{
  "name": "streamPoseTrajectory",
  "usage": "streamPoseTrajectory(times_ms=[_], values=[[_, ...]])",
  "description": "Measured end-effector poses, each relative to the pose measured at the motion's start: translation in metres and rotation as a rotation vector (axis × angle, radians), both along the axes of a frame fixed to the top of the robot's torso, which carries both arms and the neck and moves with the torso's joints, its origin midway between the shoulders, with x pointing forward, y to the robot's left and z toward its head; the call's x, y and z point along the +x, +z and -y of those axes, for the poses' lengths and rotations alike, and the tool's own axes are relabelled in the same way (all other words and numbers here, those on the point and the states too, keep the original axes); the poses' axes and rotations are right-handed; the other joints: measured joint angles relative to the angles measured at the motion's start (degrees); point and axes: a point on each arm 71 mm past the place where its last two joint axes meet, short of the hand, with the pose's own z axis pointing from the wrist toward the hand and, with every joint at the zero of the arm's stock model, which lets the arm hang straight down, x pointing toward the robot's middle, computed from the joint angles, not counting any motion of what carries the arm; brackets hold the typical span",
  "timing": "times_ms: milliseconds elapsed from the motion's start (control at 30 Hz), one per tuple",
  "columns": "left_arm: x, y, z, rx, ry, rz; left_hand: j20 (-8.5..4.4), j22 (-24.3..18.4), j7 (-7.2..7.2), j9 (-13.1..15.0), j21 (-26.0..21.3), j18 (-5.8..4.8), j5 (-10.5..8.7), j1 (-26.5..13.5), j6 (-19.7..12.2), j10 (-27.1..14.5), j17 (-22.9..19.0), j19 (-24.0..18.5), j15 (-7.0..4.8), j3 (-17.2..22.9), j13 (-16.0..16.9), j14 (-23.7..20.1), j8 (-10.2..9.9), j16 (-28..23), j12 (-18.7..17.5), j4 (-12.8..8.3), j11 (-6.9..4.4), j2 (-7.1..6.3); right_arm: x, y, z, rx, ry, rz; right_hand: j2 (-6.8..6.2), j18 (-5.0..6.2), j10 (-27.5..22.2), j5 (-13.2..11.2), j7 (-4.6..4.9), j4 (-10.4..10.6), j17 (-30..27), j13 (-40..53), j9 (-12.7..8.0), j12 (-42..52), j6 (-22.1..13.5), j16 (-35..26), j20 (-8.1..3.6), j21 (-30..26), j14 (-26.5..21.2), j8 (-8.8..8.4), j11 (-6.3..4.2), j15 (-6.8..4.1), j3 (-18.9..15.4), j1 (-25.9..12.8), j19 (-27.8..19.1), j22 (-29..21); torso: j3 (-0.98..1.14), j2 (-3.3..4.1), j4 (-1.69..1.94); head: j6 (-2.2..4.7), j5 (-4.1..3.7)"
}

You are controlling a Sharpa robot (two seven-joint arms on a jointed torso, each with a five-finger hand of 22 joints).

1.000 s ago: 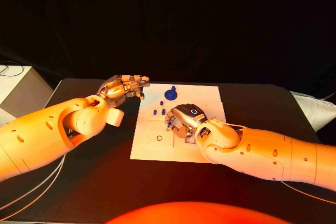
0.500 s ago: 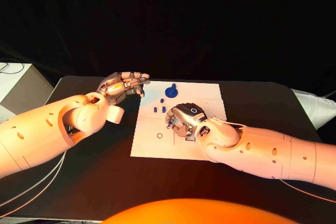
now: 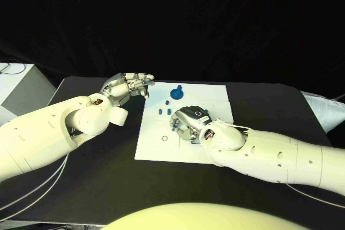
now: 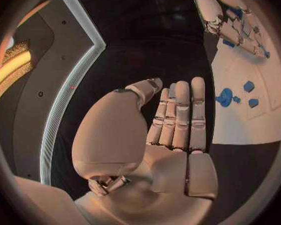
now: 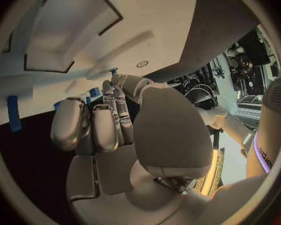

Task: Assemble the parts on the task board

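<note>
The blue parts (image 3: pixel 175 94) stand near the task board's (image 3: pixel 216 98) far edge: small, rigid, light, likely slippery, best pinched by their sides. The right hand (image 3: pixel 188 122) hovers mid-board, fingers curled, contents unclear. The left hand (image 3: pixel 130 87), fingers straight together, holds nothing.

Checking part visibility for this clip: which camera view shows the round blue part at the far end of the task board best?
The head view: the round blue part sits unobstructed on the task board, past both hands. The left wrist view shows it slightly larger, beside the left hand. In the right wrist view I cannot make it out.
</note>
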Motion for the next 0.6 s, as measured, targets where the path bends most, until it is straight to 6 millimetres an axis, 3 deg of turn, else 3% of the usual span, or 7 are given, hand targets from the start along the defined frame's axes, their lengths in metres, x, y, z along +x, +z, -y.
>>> streamPoseTrajectory(times_ms=[600], values=[[-0.0004,0.0002,-0.0016,0.002,0.002,-0.001,0.21,-0.14,0.0,0.0,-0.31,-0.01,0.0,0.0,0.0,0.0,0.01,0.21,0.0,-0.16,0.0,0.0,0.0,0.0,0.23,0.16,0.0,0.0,0.0022,-0.0035,-0.0031,-0.021,0.004,-0.006,0.0,0.0,0.0,0.29,-0.09,0.01,-0.35,0.02,0.06,0.0,-0.11,0.0,0.0,0.0,0.0,0.12,0.0,0.0,-0.02,0.01,0.0,-0.3,-0.04,-0.02,-0.01,-0.48,0.18]])
